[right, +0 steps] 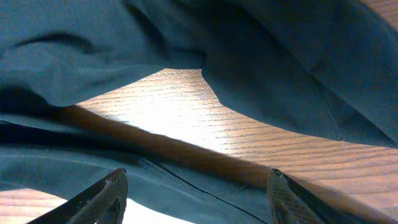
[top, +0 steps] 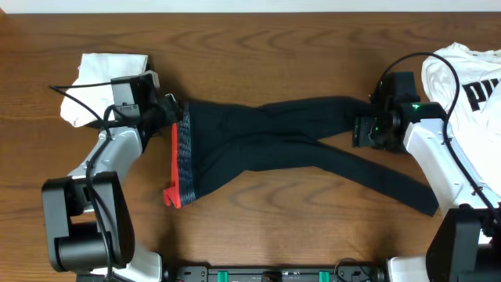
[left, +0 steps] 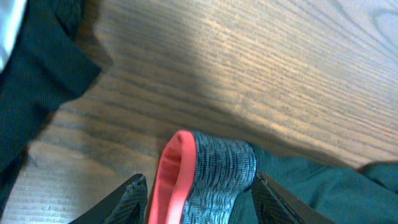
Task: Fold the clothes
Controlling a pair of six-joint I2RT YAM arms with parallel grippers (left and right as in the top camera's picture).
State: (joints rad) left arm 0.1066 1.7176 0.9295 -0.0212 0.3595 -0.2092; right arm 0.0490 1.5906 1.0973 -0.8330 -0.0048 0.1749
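Note:
Dark trousers (top: 297,141) lie spread across the table, with a grey and red waistband (top: 180,160) at the left and two legs crossing toward the right. My left gripper (top: 174,110) is open at the far corner of the waistband. In the left wrist view its fingers (left: 199,202) straddle the waistband corner (left: 214,171). My right gripper (top: 362,129) is open at the end of the upper leg. In the right wrist view its fingers (right: 196,196) are spread wide over dark leg fabric (right: 186,186).
A folded white cloth (top: 102,78) lies at the far left behind my left arm. A white shirt with black print (top: 470,78) lies at the far right. The lower trouser leg reaches toward my right arm's base (top: 415,196).

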